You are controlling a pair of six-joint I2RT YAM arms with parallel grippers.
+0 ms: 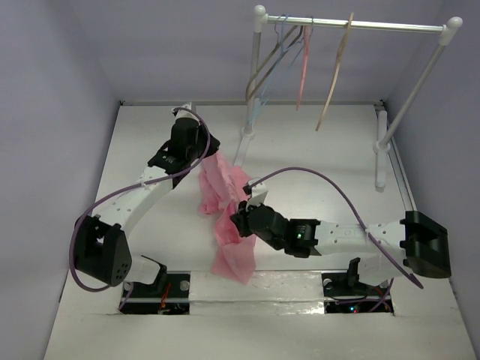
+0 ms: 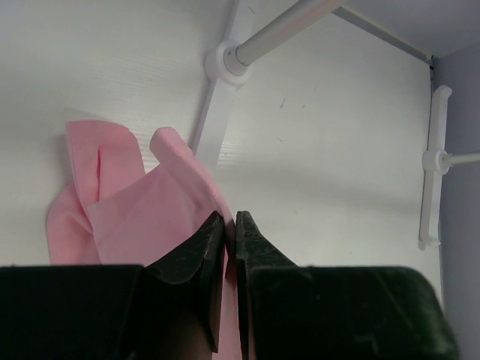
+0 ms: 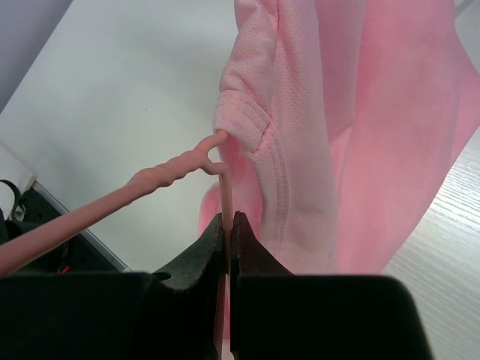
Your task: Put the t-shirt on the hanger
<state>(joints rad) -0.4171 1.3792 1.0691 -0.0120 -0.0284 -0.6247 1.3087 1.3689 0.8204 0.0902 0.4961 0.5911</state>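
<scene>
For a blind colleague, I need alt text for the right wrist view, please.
The right gripper is shut on a thin salmon-pink clothes hanger, whose tip touches a stitched edge of a soft light pink fabric t-shirt.

The t-shirt [image 1: 223, 181] is plain light pink, the hanger [image 3: 150, 179] salmon-pink, the table [image 1: 315, 142] white.
</scene>
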